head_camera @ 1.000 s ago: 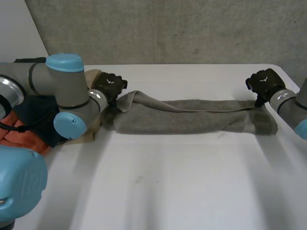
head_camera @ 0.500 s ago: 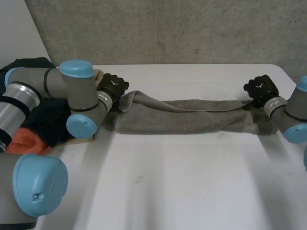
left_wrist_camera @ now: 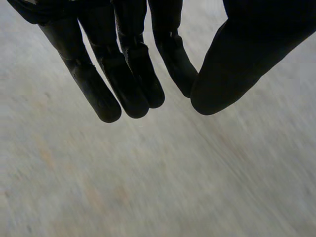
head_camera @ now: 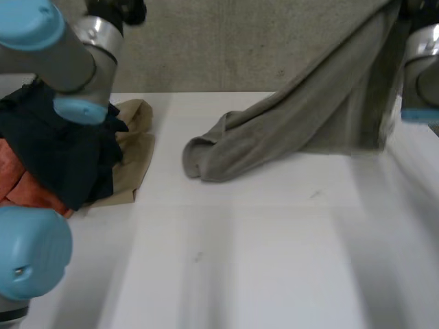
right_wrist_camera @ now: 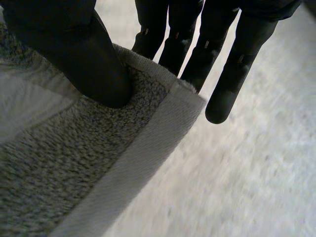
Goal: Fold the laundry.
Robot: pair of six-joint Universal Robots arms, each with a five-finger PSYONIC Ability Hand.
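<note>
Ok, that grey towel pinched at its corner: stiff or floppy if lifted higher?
Probably floppy: the grey towel hangs in a slack drape from the right hand, its far end bunched on the table. Likely not slippery: the pile looks coarse under the thumb. Seemingly light enough for a corner pinch.

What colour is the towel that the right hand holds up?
The towel is plain greyish brown, with no pattern; the head view shows it best.

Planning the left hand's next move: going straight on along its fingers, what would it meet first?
The way looks free up to a blurred grey surface past the left hand, fingers open: probably the wall, though depth is unclear. The towel is off that line.
</note>
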